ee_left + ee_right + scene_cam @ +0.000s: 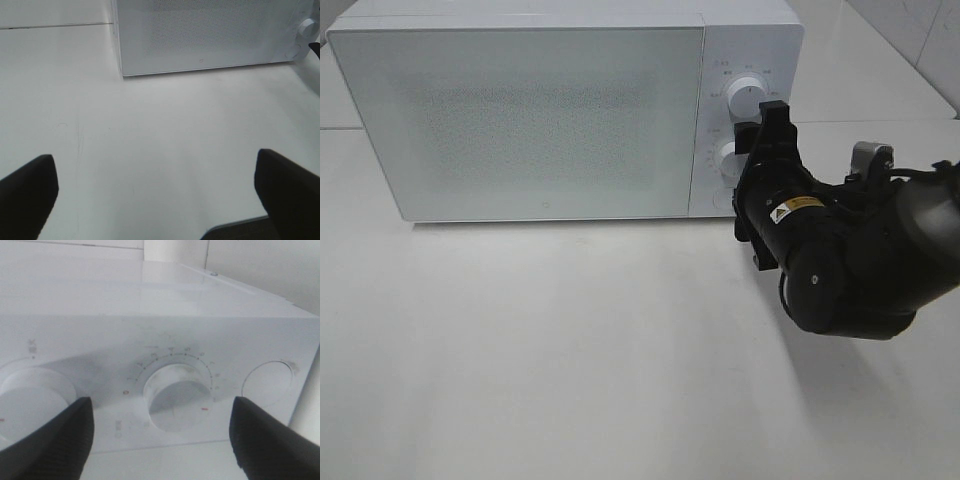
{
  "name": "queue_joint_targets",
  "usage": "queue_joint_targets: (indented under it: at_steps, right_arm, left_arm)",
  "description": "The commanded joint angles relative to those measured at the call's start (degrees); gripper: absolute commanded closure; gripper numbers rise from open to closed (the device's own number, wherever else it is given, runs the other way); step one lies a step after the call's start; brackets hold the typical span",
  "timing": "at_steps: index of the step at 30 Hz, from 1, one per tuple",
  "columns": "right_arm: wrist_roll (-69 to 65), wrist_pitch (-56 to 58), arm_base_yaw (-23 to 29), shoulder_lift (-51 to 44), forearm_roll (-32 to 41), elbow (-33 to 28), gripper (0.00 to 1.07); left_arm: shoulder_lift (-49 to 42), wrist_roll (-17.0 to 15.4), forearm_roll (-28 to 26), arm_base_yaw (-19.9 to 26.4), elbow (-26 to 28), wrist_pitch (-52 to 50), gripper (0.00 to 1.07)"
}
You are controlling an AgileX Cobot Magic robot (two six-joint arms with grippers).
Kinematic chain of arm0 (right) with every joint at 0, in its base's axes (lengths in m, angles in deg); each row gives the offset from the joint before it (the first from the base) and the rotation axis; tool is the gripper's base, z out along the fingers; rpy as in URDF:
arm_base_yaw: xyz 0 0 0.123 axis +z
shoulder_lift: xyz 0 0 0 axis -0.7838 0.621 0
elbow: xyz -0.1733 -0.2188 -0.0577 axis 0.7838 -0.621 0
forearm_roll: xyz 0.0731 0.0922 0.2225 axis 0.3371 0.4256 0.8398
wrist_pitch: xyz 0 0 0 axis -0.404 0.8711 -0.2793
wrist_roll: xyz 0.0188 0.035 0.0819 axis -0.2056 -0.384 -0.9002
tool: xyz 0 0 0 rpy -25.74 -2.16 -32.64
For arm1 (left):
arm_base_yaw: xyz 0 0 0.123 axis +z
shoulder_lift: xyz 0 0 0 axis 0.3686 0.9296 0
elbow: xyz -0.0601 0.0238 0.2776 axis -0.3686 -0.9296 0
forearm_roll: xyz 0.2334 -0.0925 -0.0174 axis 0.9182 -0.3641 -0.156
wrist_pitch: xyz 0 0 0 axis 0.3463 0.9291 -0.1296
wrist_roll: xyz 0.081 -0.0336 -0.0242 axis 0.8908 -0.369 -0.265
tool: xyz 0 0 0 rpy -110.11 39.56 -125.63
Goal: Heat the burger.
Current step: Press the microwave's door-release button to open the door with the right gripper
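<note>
Microwave point(520, 110) fills the high view's upper left, door shut; where the burger is cannot be told. Right fingers point(55, 440) stand apart, flanking the middle dial point(175, 397) at centre right. Left fingers point(25, 195) spread wide above the bench point(160, 130).

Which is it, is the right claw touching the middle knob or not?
Apart. The right wrist view shows the right gripper open, straddling the middle knob, with a white gap on each side.
</note>
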Motion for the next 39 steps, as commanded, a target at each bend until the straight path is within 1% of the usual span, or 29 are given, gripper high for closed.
queue_joint_targets:
  at_steps: [1,2,4,5,6,7,9,10,11,12,13,14,15,16,17,18,19,20,21,22,23,24,25,27,28,29,31,37,39]
  right_arm:
    - [6.2,5.8,-0.1,-3.4,-3.3,-2.2,0.34]
    - [6.2,5.8,-0.1,-3.4,-3.3,-2.2,0.34]
    - [15.5,12.1,-0.2,-7.1,-3.7,-4.4,0.35]
    - [15.5,12.1,-0.2,-7.1,-3.7,-4.4,0.35]
    - [19.0,13.8,-0.2,-8.1,-3.8,-4.8,0.35]
    - [25.6,18.3,-0.2,-10.0,-4.1,-5.2,0.35]
    - [28.8,20.9,-0.2,-10.9,-4.2,-5.2,0.35]
    - [36.6,26.9,-0.2,-13.1,-4.4,-5.0,0.35]
    - [36.6,26.9,-0.2,-13.1,-4.4,-5.0,0.35]
    - [43.9,31.5,-0.2,-15.0,-4.4,-5.0,0.35]
    - [47.4,34.0,-0.2,-15.9,-4.4,-5.0,0.35]
    - [47.4,34.0,-0.2,-15.9,-4.4,-5.0,0.35]
    - [53.2,38.7,-0.2,-17.3,-4.4,-5.0,0.35]
    - [53.2,38.7,-0.2,-17.3,-4.4,-5.0,0.35]
    - [55.6,40.7,-0.8,-17.8,-4.5,-5.0,0.35]
    - [60.9,46.0,-1.8,-19.0,-4.6,-4.6,0.35]
    - [60.9,46.0,-1.8,-19.0,-4.6,-4.6,0.35]
    - [65.5,51.2,-3.2,-19.8,-5.4,-3.7,0.35]
    - [65.5,51.2,-3.2,-19.8,-5.4,-3.7,0.35]
    - [67.5,53.5,-3.7,-20.2,-6.2,-3.1,0.35]
    - [69.7,58.7,-5.0,-21.1,-8.8,-1.6,0.35]
    - [69.7,58.7,-5.0,-21.1,-8.8,-1.6,0.35]
    - [69.7,63.4,-6.0,-22.2,-12.5,-0.1,0.35]
    - [69.7,64.9,-6.4,-22.6,-14.0,0.5,0.35]
    - [69.3,67.8,-6.8,-24.1,-17.0,1.8,0.35]
    - [69.3,67.8,-6.8,-24.1,-17.0,1.8,0.35]
    - [69.2,70.9,-6.8,-27.2,-20.8,2.6,0.35]
    - [68.8,76.8,-6.8,-32.9,-24.3,3.0,0.35]
    - [68.8,81.3,-6.8,-36.6,-25.4,3.0,0.35]
  left_arm:
    - [-0.9,-0.2,-0.3,0.0,-0.2,0.0,0.06]
    - [-0.9,-0.2,-0.3,0.0,-0.2,0.0,0.06]
    - [-0.9,-0.2,-0.3,0.0,-0.2,0.0,0.06]
    - [-0.9,-0.2,-0.3,0.0,-0.2,0.0,0.06]
    - [-0.9,-0.2,-0.3,0.0,-0.2,0.0,0.06]
    - [-0.9,-0.2,-0.3,0.0,-0.2,0.0,0.06]
    - [-0.9,-0.2,-0.3,0.0,-0.2,0.0,0.06]
    - [-0.9,-0.2,-0.3,0.0,-0.2,0.0,0.06]
    - [-0.9,-0.2,-0.3,0.0,-0.2,0.0,0.06]
    - [-0.9,-0.2,-0.3,0.0,-0.2,0.0,0.06]
    - [-0.9,-0.2,-0.3,0.0,-0.2,0.0,0.06]
    - [-0.9,-0.2,-0.3,0.0,-0.2,0.0,0.06]
    - [-0.9,-0.2,-0.3,0.0,-0.2,0.0,0.06]
    - [-0.9,-0.2,-0.3,0.0,-0.2,0.0,0.06]
    - [-0.9,-0.2,-0.3,0.0,-0.2,0.0,0.06]
    - [-0.9,-0.2,-0.3,0.0,-0.2,0.0,0.06]
    - [-0.9,-0.2,-0.3,0.0,-0.2,0.0,0.06]
    - [-0.9,-0.2,-0.3,0.0,-0.2,0.0,0.06]
    - [-0.9,-0.2,-0.3,0.0,-0.2,0.0,0.06]
    - [-0.9,-0.2,-0.3,0.0,-0.2,0.0,0.06]
    - [-0.9,-0.2,-0.3,0.0,-0.2,0.0,0.06]
    - [-0.9,-0.2,-0.3,0.0,-0.2,0.0,0.06]
    - [-0.9,-0.2,-0.3,0.0,-0.2,0.0,0.06]
    - [-0.9,-0.2,-0.3,0.0,-0.2,0.0,0.06]
    - [-0.9,-0.2,-0.3,0.0,-0.2,0.0,0.06]
    - [-0.9,-0.2,-0.3,0.0,-0.2,0.0,0.06]
    - [-0.9,-0.2,-0.3,0.0,-0.2,0.0,0.06]
    - [-0.9,-0.2,-0.3,0.0,-0.2,0.0,0.06]
    - [-0.9,-0.2,-0.3,0.0,-0.2,0.0,0.06]
